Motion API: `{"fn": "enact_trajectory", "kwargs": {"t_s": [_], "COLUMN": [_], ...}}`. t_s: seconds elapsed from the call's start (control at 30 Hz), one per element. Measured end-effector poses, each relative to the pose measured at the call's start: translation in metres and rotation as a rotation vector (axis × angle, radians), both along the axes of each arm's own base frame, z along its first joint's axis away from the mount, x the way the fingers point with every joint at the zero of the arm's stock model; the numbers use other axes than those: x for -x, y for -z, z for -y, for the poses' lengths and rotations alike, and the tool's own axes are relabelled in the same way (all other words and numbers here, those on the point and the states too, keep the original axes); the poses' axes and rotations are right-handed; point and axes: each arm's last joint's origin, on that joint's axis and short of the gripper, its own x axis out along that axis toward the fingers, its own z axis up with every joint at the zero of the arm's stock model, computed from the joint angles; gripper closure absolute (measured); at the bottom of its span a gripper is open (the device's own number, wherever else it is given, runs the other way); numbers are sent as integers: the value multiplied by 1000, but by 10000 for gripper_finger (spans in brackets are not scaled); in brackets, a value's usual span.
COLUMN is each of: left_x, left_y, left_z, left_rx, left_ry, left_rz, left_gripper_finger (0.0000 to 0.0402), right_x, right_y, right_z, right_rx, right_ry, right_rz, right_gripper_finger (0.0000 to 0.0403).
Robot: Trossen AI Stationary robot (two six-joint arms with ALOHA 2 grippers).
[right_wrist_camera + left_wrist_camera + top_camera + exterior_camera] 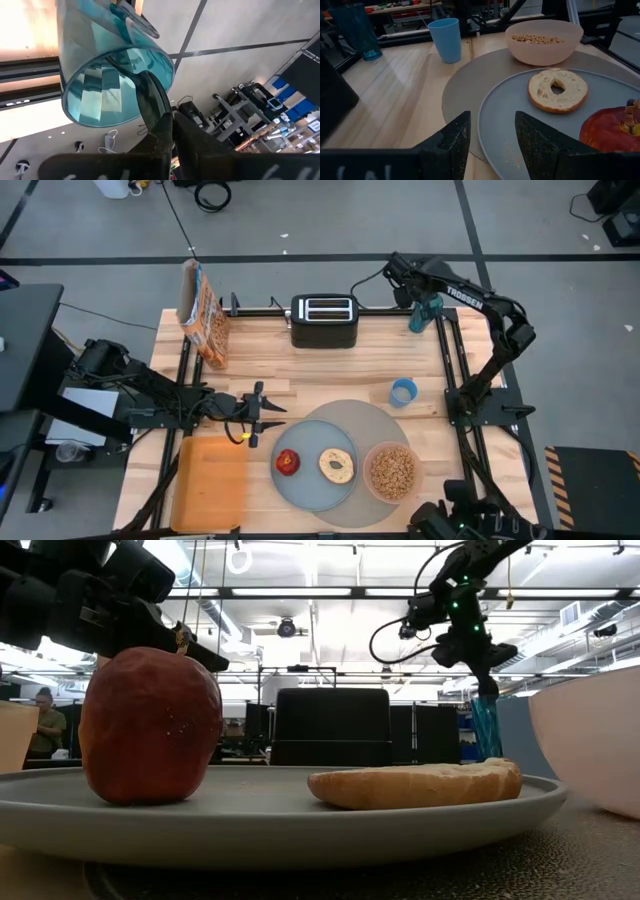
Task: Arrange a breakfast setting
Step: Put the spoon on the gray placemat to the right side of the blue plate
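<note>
A round grey mat lies at the near middle of the table. On it sit a grey-blue plate bearing a red fruit and a bagel, and a pink bowl of brown cereal. My left gripper stands open just left of the mat, holding nothing. At the table's far right corner my right gripper is shut on a dark spoon in the teal tumbler. My right gripper has both fingers outside the teal tumbler, the spoon's end pinched between them above the rim. The fingers slant down from above. The tumbler stands mouth up below them; its base looks set on the table.
A black toaster stands at the far middle and a cereal box at the far left. A light blue cup stands just beyond the mat. An orange tray lies at the near left.
</note>
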Motion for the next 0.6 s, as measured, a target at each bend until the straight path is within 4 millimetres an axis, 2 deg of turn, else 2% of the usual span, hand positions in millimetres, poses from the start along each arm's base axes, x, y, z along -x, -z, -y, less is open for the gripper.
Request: {"fn": "enact_trajectory", "kwargs": {"t_s": [0.1, 0.3, 0.6], "left_x": [0, 0, -1], "left_y": [-1, -1, -3], "left_z": [0, 0, 0], "left_rx": [1, 9, 59], "left_ry": [0, -2, -11], "left_rz": [6, 8, 28], "left_gripper_finger": [239, 239, 239], "right_x": [-4, -13, -22], "right_y": [0, -1, -2], "right_z": [-4, -12, -26], "right_rx": [15, 45, 99], "right_ry": [-1, -14, -57], "right_rz": [-2, -11, -122], "right_gripper_finger": [377, 395, 390]}}
